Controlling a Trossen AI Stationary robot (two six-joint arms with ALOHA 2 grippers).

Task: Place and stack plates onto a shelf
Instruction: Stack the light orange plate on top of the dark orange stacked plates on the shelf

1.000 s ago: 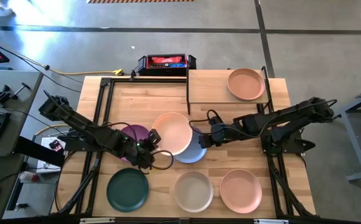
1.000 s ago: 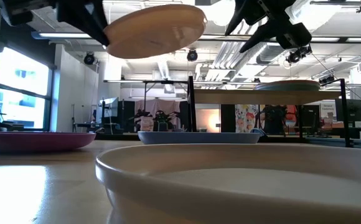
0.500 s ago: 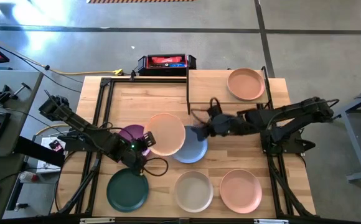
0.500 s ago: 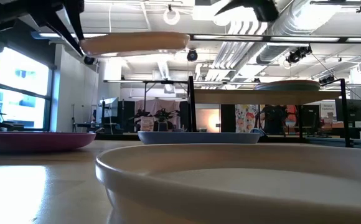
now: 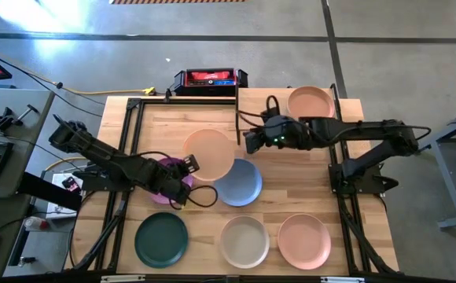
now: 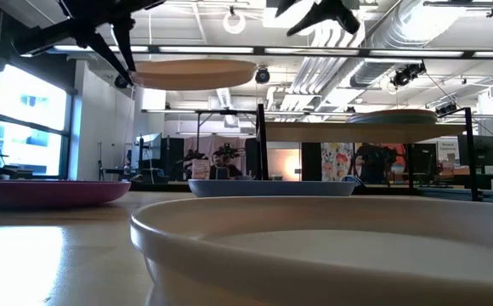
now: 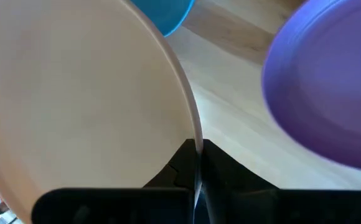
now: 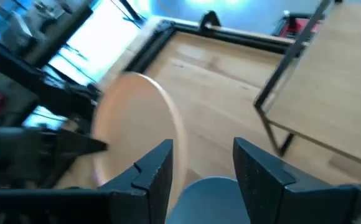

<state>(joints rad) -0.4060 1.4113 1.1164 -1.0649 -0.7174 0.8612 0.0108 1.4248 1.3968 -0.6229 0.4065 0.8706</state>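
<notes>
Since a second earlier, the right arm had swung from mid-surface up toward twelve o'clock, and the peach plate (image 5: 209,153) held by the left arm had shifted toward twelve o'clock and levelled out.

The wooden surface (image 5: 173,126) carried the shelf (image 5: 267,110) at its one o'clock corner, with a second peach plate (image 5: 310,105) lying on the shelf's three o'clock half. Along the six o'clock edge sat a dark green plate (image 5: 161,239), a cream plate (image 5: 244,240) and a pink plate (image 5: 303,240), from nine toward three o'clock. Near the centre lay the blue plate (image 5: 240,182), its eleven o'clock side hidden under the lifted peach plate; the purple plate (image 5: 169,174) lay at its nine o'clock side, partly under the left arm.

The left pincer (image 5: 189,165) was clamped together on the lifted plate's rim at about eight o'clock, holding it nearly flat, well above the surface in the low view. The right pincer (image 5: 251,141) hung just beside that plate's three o'clock edge, by the shelf's nine o'clock end, its fingers (image 8: 153,171) apart and holding nothing.

A red and black box (image 5: 210,79) sat beyond the twelve o'clock edge.
</notes>
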